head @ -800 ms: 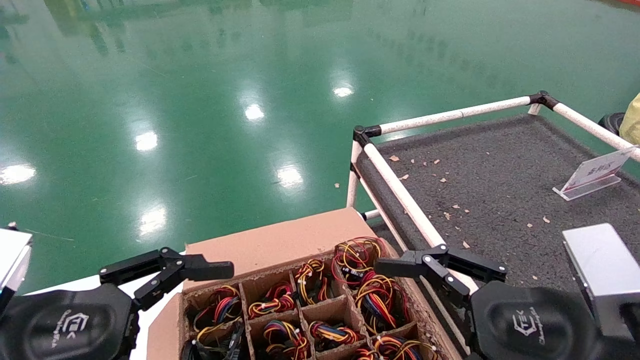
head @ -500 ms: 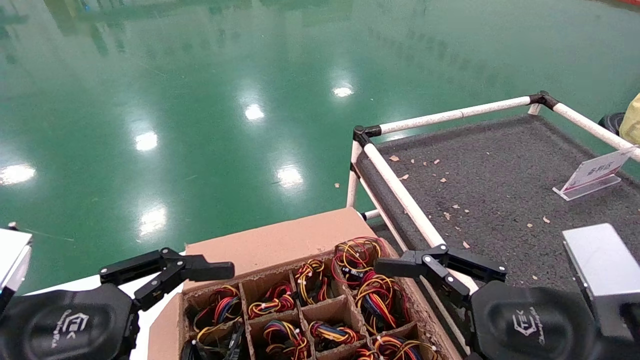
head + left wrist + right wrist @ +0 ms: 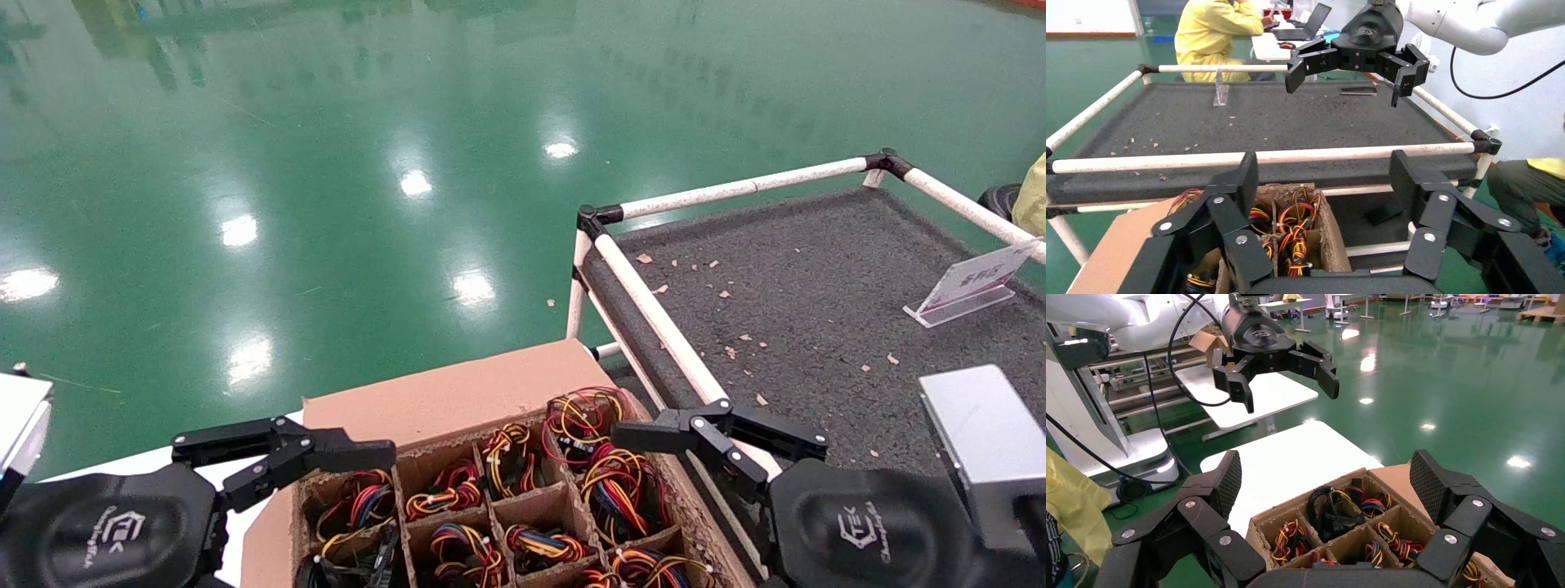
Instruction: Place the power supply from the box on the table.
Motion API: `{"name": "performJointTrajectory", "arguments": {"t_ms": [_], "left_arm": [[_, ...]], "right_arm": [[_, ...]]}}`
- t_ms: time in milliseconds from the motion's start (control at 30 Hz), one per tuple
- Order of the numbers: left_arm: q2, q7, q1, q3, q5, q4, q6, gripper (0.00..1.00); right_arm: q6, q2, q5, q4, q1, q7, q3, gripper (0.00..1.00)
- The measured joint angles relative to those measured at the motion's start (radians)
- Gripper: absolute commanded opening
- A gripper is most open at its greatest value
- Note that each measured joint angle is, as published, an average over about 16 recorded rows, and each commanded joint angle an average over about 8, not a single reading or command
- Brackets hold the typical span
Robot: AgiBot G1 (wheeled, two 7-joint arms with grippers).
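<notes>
Black fingers of the left gripper point(image 3: 282, 457) are spread, empty, above the box's point(image 3: 441, 400) left cells; the right gripper point(image 3: 719, 437) (also spread) hangs over its table-side edge. A wired power supply point(image 3: 621, 482), probably, must be reached next; the table point(image 3: 817, 269) lies beyond.

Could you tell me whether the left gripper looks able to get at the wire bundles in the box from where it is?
Probably yes: the left gripper hangs open over the box, whose cells lie uncovered.

Brown cardboard box point(image 3: 458, 392), flap open, gridded cells stuffed with red-yellow-black wire bundles of power supplies point(image 3: 619, 482), sits just beside the dark grey rough-topped table point(image 3: 817, 269).
</notes>
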Motion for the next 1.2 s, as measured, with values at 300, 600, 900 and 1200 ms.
{"name": "performJointTrajectory", "arguments": {"t_ms": [300,600,900,1200], "left_arm": [[0.000,0.000,0.000,0.000,0.000,0.000,0.000,0.00],[0.000,0.000,0.000,0.000,0.000,0.000,0.000,0.00],[0.000,0.000,0.000,0.000,0.000,0.000,0.000,0.00],[0.000,0.000,0.000,0.000,0.000,0.000,0.000,0.61]], "right_arm": [[0.000,0.000,0.000,0.000,0.000,0.000,0.000,1.00],[0.000,0.000,0.000,0.000,0.000,0.000,0.000,1.00],[0.000,0.000,0.000,0.000,0.000,0.000,0.000,1.00],[0.005,0.000,-0.006,-0.003,-0.002,0.000,-0.002,1.00]]}}
